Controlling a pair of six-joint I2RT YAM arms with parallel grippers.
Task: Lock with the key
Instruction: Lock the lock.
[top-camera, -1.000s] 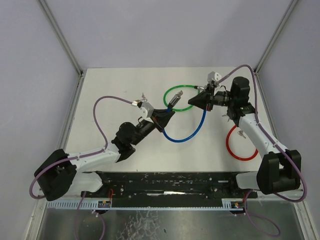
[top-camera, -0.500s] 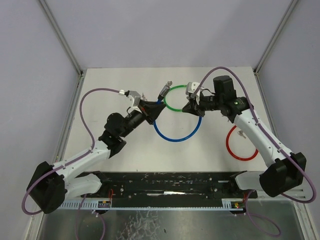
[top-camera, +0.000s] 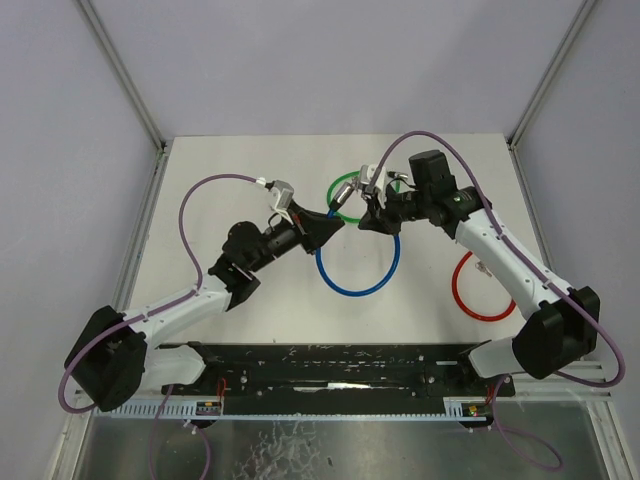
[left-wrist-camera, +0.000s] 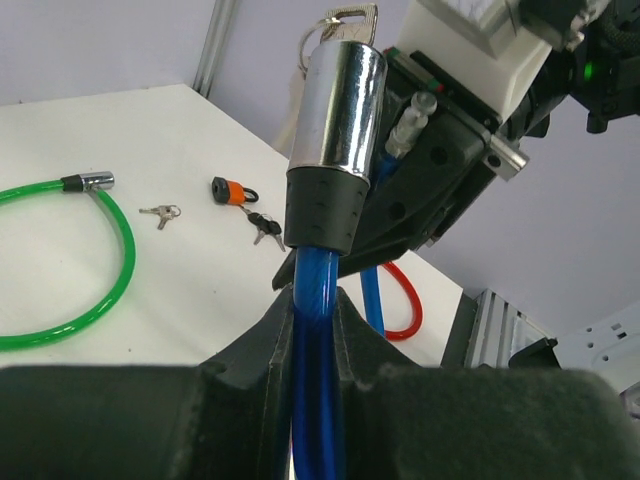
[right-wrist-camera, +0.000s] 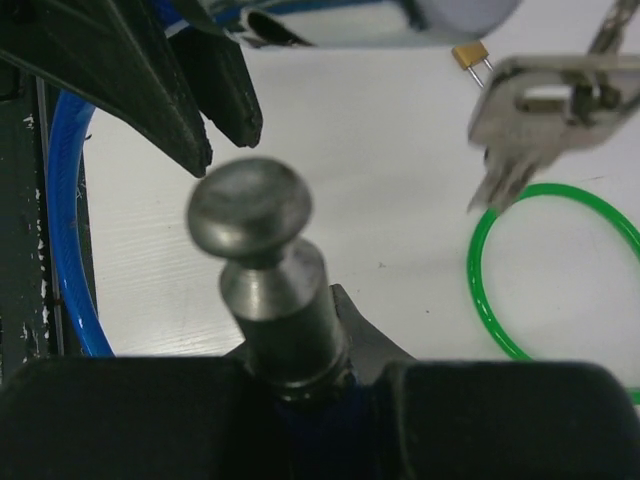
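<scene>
A blue cable lock (top-camera: 357, 288) loops between my two grippers above the table. My left gripper (top-camera: 322, 228) is shut on the blue cable (left-wrist-camera: 314, 330) just below its chrome lock cylinder (left-wrist-camera: 338, 100), which stands upright with a key (left-wrist-camera: 350, 20) in its top. My right gripper (top-camera: 372, 218) is shut on the cable's other end, just behind the metal pin (right-wrist-camera: 265, 260). The pin points toward the cylinder (right-wrist-camera: 400, 20), a short gap away. The hanging keys (right-wrist-camera: 540, 110) show at upper right of the right wrist view.
A green cable lock (top-camera: 345, 190) lies on the table behind the grippers, and it also shows in the left wrist view (left-wrist-camera: 100, 260). A red cable lock (top-camera: 478, 290) lies at the right. Small loose keys (left-wrist-camera: 160, 212) and an orange padlock (left-wrist-camera: 230, 190) lie beyond.
My right gripper moved left with the pin end. My left gripper swung back toward the middle with the lock cylinder. The two ends are now close together.
</scene>
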